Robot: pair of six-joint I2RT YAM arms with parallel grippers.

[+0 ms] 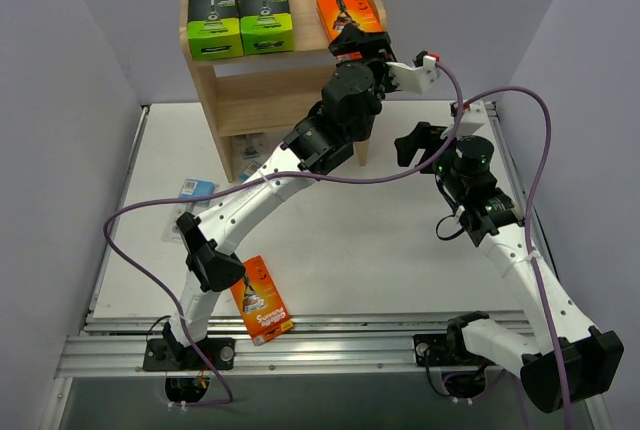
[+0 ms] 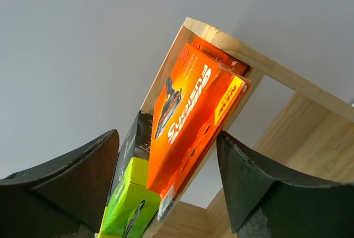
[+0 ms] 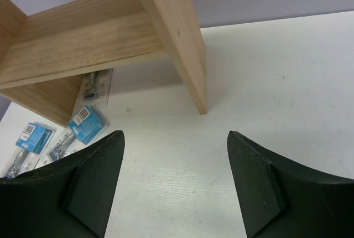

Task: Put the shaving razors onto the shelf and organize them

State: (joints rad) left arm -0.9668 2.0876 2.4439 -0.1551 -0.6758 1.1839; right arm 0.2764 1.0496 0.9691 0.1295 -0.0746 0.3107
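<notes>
The wooden shelf (image 1: 285, 90) stands at the back of the table. Two black-and-green razor boxes (image 1: 240, 18) and two orange razor boxes (image 1: 345, 2) stand on its top tier. My left gripper (image 1: 360, 45) is up at one of those orange boxes (image 2: 185, 119); its jaws are open, with the box between the fingers (image 2: 72, 188) and gaps on both sides. Another orange box (image 1: 262, 302) lies near the table's front edge. Blue blister packs (image 3: 87, 123) lie left of the shelf. My right gripper (image 3: 175, 134) hangs open over bare table, holding nothing.
A blister pack (image 3: 97, 86) lies under the shelf's lowest tier, and another (image 1: 197, 188) lies further left. The shelf's front right leg (image 3: 196, 77) stands just ahead of my right gripper (image 1: 412, 143). Purple cables loop over the table's middle. Grey walls close in both sides.
</notes>
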